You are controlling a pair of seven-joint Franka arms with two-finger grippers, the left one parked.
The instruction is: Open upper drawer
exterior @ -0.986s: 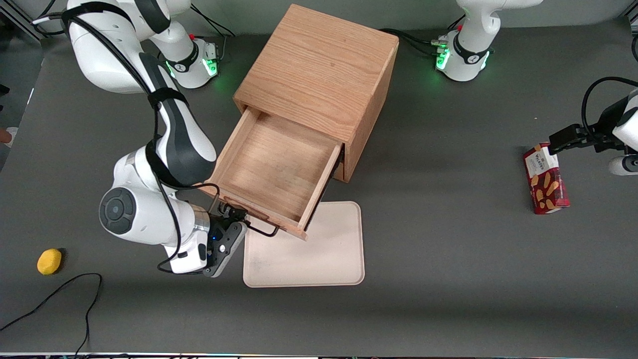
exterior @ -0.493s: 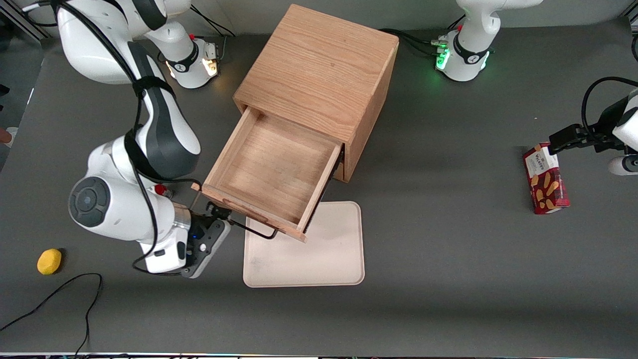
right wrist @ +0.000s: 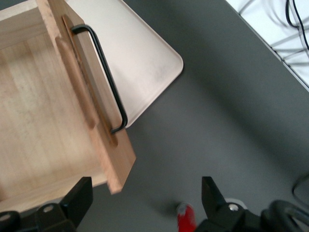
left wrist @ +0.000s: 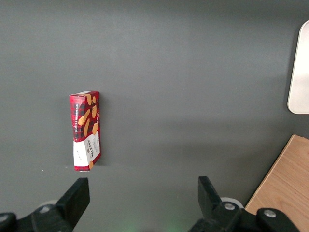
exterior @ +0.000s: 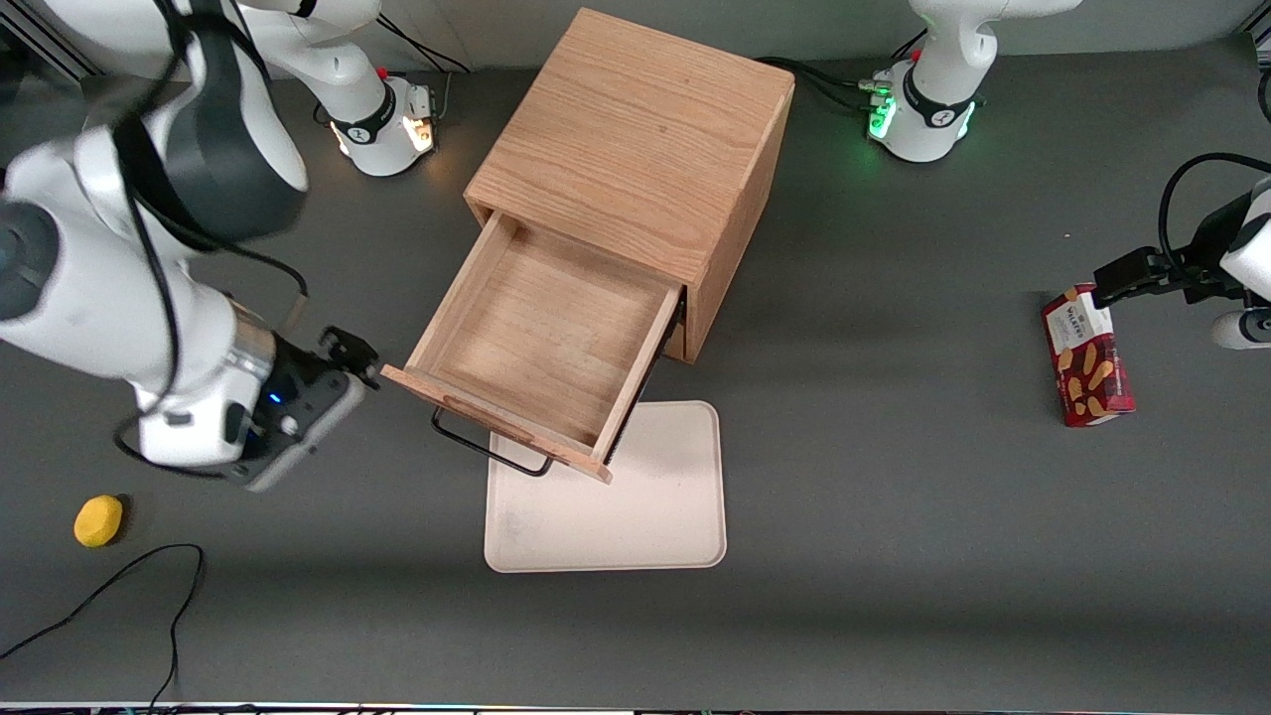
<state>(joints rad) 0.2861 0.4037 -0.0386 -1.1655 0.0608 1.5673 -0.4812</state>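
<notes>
Although the upper drawer (exterior: 541, 343) of the cube-shaped light oak cabinet (exterior: 635, 139) stands pulled well out, with its bare wooden floor in plain sight, a few things could yet spoil the result.

Taking the front view from its left edge, the small yellow lemon-like object (exterior: 98, 520) and the loose black cable (exterior: 109, 596) lie on the dark grey bench (exterior: 894, 556) toward the working arm's end, well apart from the cabinet. A sweeping arm could drag that cable or roll the yellow object.

Next comes the gripper (exterior: 348, 356), just beside the corner of the drawer front and clear of the thin black wire handle (exterior: 492, 452). In the right wrist view its fingers (right wrist: 212, 195) stand wide apart with nothing between them. My judgement is that the main risk sits here: a careless swing toward the cabinet could knock the projecting front corner and push the drawer partly shut, or skew the whole cabinet on the bench.

Further along, the cream rounded plastic tray (exterior: 635, 497) lies under the drawer's overhanging front, nearer the front camera than the cabinet; it seems safe unless the cabinet shifts.

Toward the parked arm's end lies a red tartan biscuit box (exterior: 1085, 356), well apart from the cabinet and out of harm's way.
</notes>
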